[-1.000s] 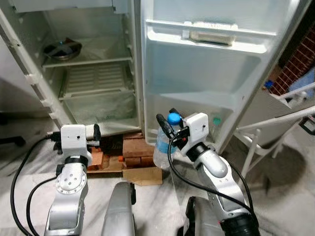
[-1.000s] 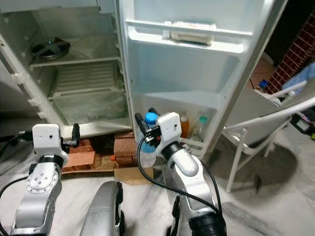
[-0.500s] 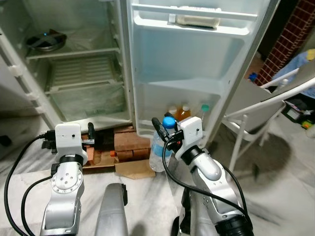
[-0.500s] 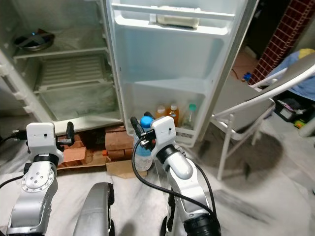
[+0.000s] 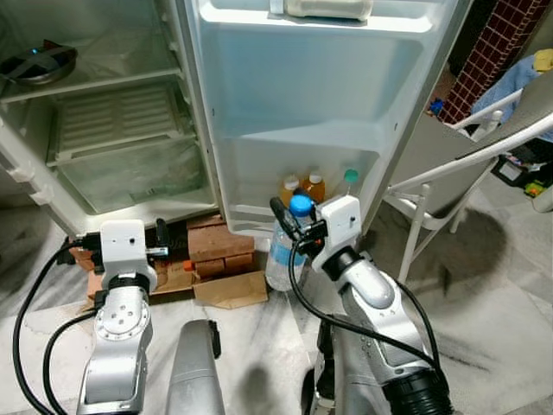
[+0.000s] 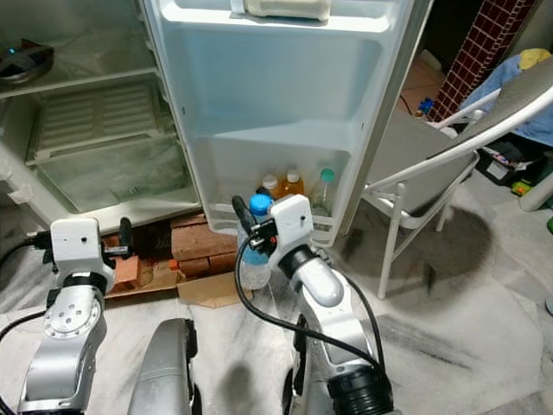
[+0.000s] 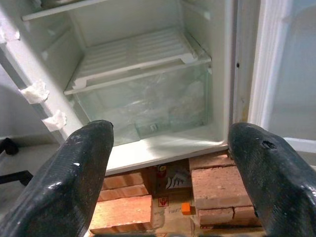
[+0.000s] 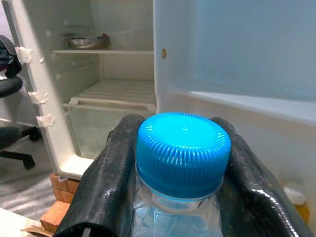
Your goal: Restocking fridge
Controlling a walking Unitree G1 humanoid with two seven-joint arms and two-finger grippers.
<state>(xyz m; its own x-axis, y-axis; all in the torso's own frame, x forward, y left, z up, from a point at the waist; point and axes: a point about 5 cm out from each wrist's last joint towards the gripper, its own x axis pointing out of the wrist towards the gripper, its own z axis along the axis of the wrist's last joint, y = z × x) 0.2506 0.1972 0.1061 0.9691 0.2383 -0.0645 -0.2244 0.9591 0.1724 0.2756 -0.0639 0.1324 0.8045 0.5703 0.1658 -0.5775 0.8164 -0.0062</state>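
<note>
The right gripper (image 5: 292, 221) is clamped on a clear water bottle (image 5: 282, 251) just below its blue cap (image 8: 183, 153) — one black finger (image 8: 114, 180) on each side of the neck. The bottle is held upright above the floor, in front of the open fridge door (image 5: 311, 95) and near the door's lowest shelf (image 6: 318, 229). That shelf holds three bottles (image 5: 313, 186) side by side: two with orange contents and one with a green cap.

The left gripper (image 7: 170, 173) is held with fingers spread apart and nothing between them, pointing at the clear crisper drawer (image 7: 143, 106) of the fridge compartment. The fridge stands on bricks (image 5: 212, 248). A metal bowl (image 5: 36, 62) sits on an upper shelf. A white chair (image 6: 432, 160) stands beside the door.
</note>
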